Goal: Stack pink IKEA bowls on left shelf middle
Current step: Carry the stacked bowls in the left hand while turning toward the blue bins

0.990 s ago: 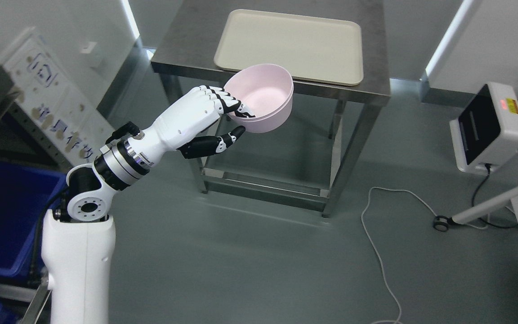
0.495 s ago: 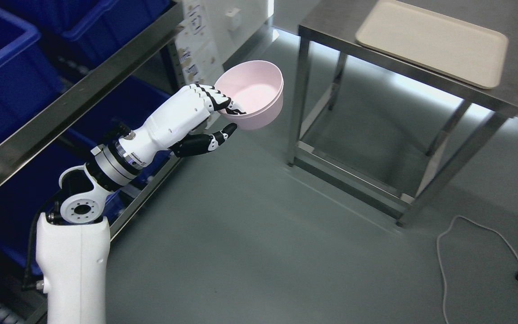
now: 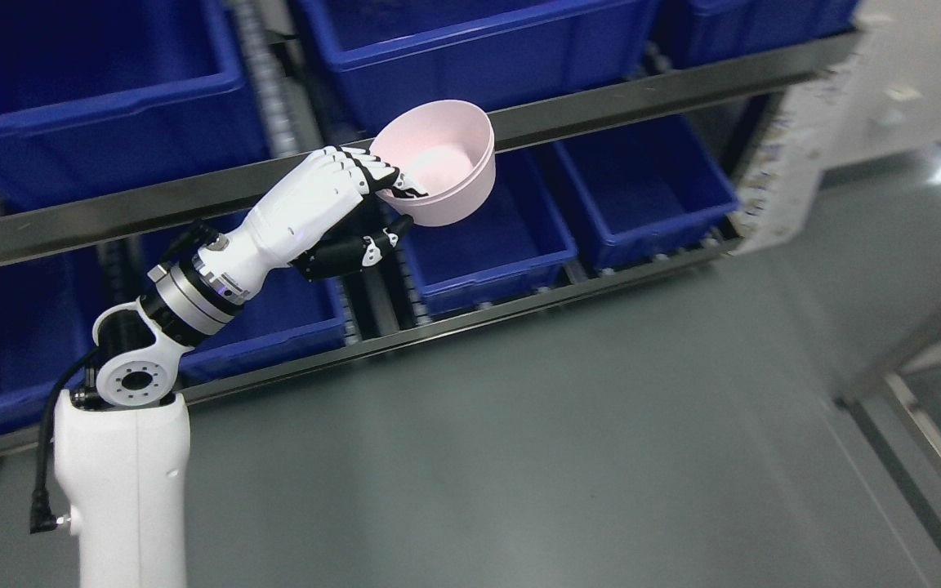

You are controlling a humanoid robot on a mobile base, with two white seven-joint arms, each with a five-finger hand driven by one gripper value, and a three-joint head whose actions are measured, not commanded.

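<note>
White plastic, my left arm rises from the lower left to my left hand (image 3: 332, 208), fingers curled over the rim of the pink bowl (image 3: 438, 163), held mouth-up in the air before the steel shelf (image 3: 642, 90) of blue bins (image 3: 642, 184).

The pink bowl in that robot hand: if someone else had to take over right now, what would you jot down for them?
Left hand: shut on the pink bowl, fingers over its near rim, thumb underneath. Right hand: not in view.
Bowl: held in the air, open side up and tilted, in front of the shelf rail, with blue bins above and below it.
Done: the bowl is picked up and brought to the shelf.
Left: set the bowl down on the middle shelf and stack it. No other pink bowl shows in this view, so I cannot tell where the stack is.
</note>
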